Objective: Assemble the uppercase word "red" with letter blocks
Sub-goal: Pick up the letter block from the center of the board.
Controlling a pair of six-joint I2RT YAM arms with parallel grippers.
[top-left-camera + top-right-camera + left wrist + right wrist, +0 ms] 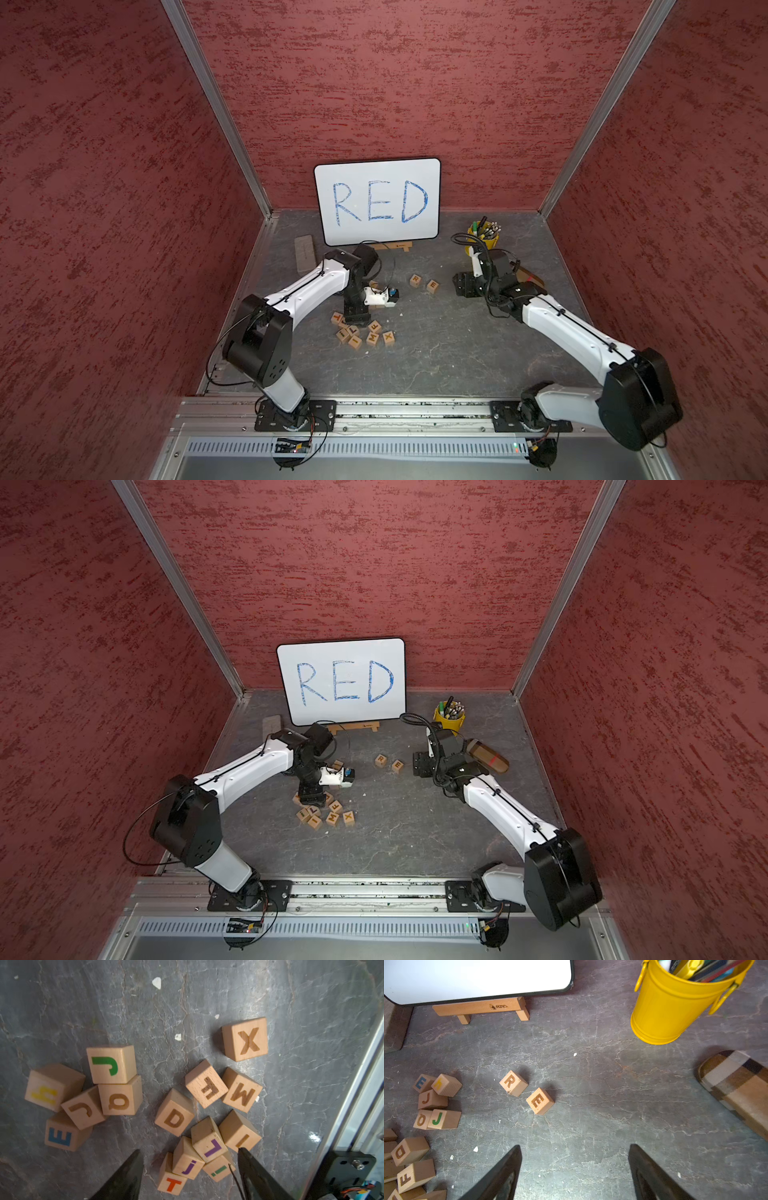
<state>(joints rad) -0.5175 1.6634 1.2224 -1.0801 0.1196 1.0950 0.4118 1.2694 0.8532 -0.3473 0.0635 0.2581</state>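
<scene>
Here the left gripper (pixel 189 1149) stands about three-quarters open, its jaws apart and clamped on nothing. It hangs over a heap of blocks left of the middle of the worktop (pixel 436 353). Blocks showing T, j, L and i lie in the gap between its fingers. One fingertip (pixel 245 1155) sits right at the edge of a block marked I; whether it touches is unclear. The D block (pixel 174 1119) lies letter up just beyond the fingertips, ungripped and close beside the F and L blocks.

The left arm rises from its base at the front edge with the elbow high. The forearm runs toward the back, and the wrist bends so that the gripper points straight down into the heap.

The right gripper (pixel 574 1145) is wide open and empty, with only bare worktop between its fingers. It hovers right of the middle, near the E block (pixel 540 1100). The right arm stretches from the front right corner toward the back, its wrist low in front of the yellow bucket (pixel 664 1012) of pens.

The R block (pixel 513 1083) and the E block lie near the middle of the worktop, toward the back edge and in front of the whiteboard (pixel 377 199). They are close together, not touching, each a little askew, and well apart from the D block.
</scene>
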